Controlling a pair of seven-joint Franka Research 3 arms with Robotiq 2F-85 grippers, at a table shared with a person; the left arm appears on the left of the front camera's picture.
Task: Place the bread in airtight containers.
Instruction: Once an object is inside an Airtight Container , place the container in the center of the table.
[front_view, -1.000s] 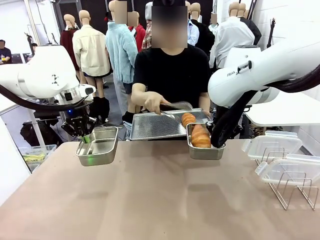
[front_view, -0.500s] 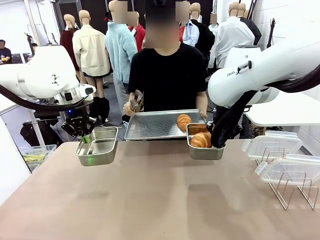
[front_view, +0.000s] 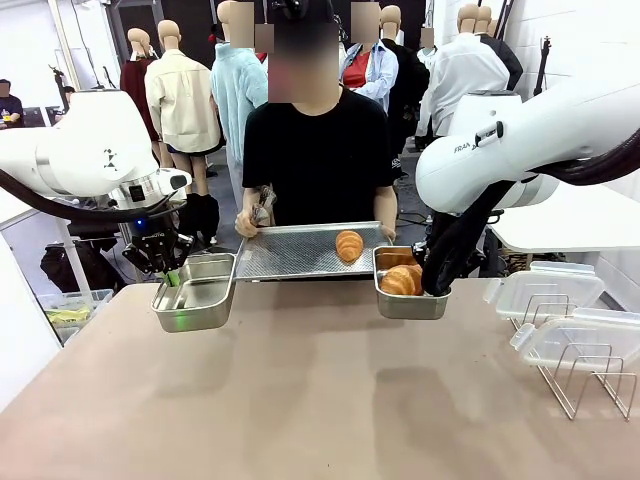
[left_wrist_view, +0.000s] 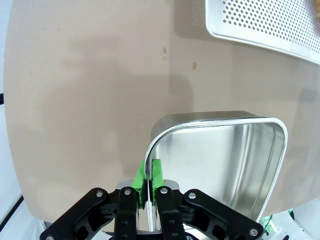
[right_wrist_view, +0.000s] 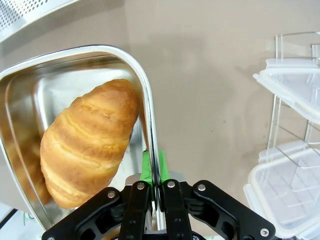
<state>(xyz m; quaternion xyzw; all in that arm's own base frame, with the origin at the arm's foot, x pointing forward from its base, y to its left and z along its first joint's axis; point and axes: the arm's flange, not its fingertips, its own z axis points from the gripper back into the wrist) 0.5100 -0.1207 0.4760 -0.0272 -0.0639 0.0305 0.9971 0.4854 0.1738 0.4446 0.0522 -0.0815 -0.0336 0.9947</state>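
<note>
Two steel airtight containers sit near the table's far edge. My left gripper (front_view: 172, 276) is shut on the rim of the empty left container (front_view: 200, 302); the left wrist view shows the green pads pinching that rim (left_wrist_view: 149, 175) of the container (left_wrist_view: 220, 165). My right gripper (front_view: 437, 285) is shut on the rim of the right container (front_view: 410, 306), which holds a golden bread (front_view: 400, 280). In the right wrist view the bread (right_wrist_view: 90, 142) lies inside the container (right_wrist_view: 20, 100), left of my gripper (right_wrist_view: 152, 167). Another bread (front_view: 349, 244) lies on the person's perforated tray (front_view: 290, 255).
The person stands at the far side holding the tray, with tongs (front_view: 263, 205) in one hand. Clear white-rimmed lids (front_view: 555, 290) rest on a wire rack (front_view: 590, 375) at the right. The lids (right_wrist_view: 295, 85) appear beside the right container in the right wrist view. The tray's corner (left_wrist_view: 265, 25) hangs beside the left container.
The person pulled the tongs back and shifted the tray with its bread to the left. The bread in the right container settled lower. Both arms stayed still.
</note>
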